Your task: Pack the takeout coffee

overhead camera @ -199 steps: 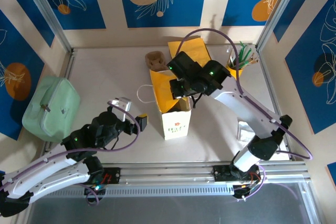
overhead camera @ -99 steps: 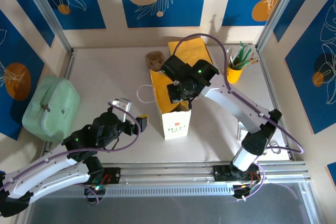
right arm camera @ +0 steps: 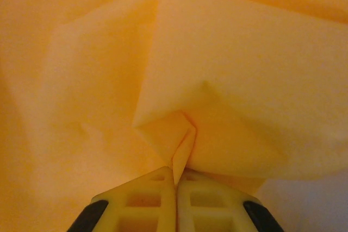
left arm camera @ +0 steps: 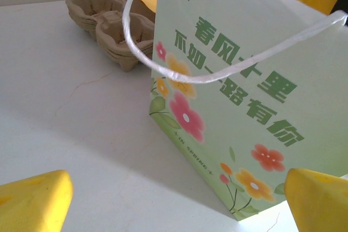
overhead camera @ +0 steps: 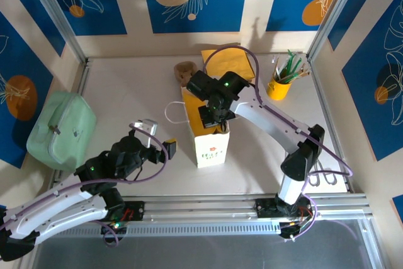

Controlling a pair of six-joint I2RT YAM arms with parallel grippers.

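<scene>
The pale table (overhead camera: 126,92) is carrying a flowery paper bag (overhead camera: 211,148) standing upright mid-table, with a cardboard cup tray (overhead camera: 184,70) sitting just behind it. An orange sheet (overhead camera: 233,61) is lying at the far edge, and a yellow pot (overhead camera: 277,88) of green stems is standing far right.

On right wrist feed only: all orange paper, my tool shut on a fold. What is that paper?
Observer: It's a yellow sheet going into the paper bag, which stands upright mid-table; the right tool is at its open mouth.
Operator: Left arm?
Observer: The left tool is open, apart from the bag, facing its flower-printed side.
Operator: Anything past the bag?
Observer: A cardboard cup carrier lies on the table beyond it, toward the back wall.
</scene>
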